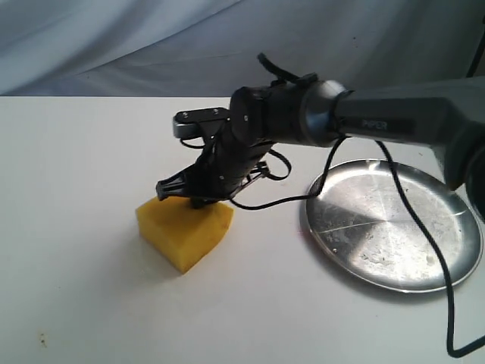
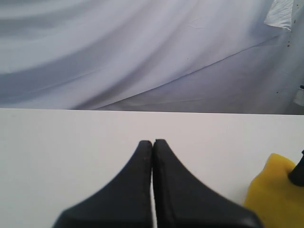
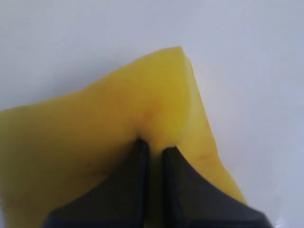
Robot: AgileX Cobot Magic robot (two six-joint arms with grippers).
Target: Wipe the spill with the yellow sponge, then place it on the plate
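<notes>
The yellow sponge (image 1: 185, 230) rests on the white table left of the plate (image 1: 394, 227). My right gripper (image 1: 198, 199) reaches across from the right and is shut on the sponge's top, pinching the foam; in the right wrist view the sponge (image 3: 109, 128) bulges around my gripper (image 3: 154, 151). The left wrist view shows my left gripper (image 2: 152, 142) shut and empty above the bare table, with a corner of the sponge (image 2: 275, 190) beside it. The left gripper is outside the exterior view. No tan puddle shows anywhere; the spill is hidden or out of view.
A black cable (image 1: 424, 227) from the right arm trails over the plate and out of view on the right. A grey cloth backdrop (image 1: 151, 38) hangs behind the table's far edge. Small dark specks (image 1: 30, 343) lie near the front left.
</notes>
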